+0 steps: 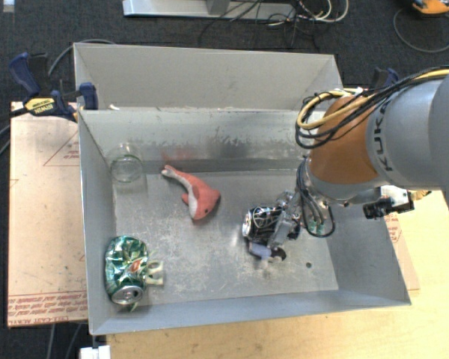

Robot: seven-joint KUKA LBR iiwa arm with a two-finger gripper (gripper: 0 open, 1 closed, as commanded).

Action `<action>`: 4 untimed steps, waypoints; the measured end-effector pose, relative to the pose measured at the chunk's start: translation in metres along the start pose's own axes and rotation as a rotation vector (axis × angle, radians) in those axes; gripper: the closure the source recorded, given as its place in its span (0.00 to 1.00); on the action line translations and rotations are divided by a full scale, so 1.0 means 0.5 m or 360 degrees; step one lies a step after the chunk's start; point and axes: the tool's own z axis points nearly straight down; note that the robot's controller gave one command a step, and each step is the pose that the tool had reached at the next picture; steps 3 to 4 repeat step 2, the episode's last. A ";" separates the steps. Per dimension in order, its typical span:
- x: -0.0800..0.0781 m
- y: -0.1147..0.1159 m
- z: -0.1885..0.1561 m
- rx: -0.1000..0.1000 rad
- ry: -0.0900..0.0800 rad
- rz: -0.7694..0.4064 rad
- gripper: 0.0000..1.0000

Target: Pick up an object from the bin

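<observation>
Reaching into the grey bin point(209, 271) from the right and hanging low over its floor, right of centre: end effector point(268, 236), degree of opening impossible to tell. Lying right under its tip: small purplish thing point(260, 253), kind unclear. Lying to the left, near the middle: curved pink toy point(198, 197). Standing by the far-left corner: clear cup point(126, 169). Lying near-left: crushed green can point(127, 269).
</observation>
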 end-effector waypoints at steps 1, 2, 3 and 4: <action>-0.016 0.001 -0.173 0.0000 0.0002 0.0022 1.00; -0.023 0.014 -0.376 -0.0004 -0.0013 -0.0007 1.00; -0.023 0.014 -0.376 -0.0004 -0.0013 -0.0007 1.00; -0.023 0.014 -0.376 -0.0004 -0.0013 -0.0007 1.00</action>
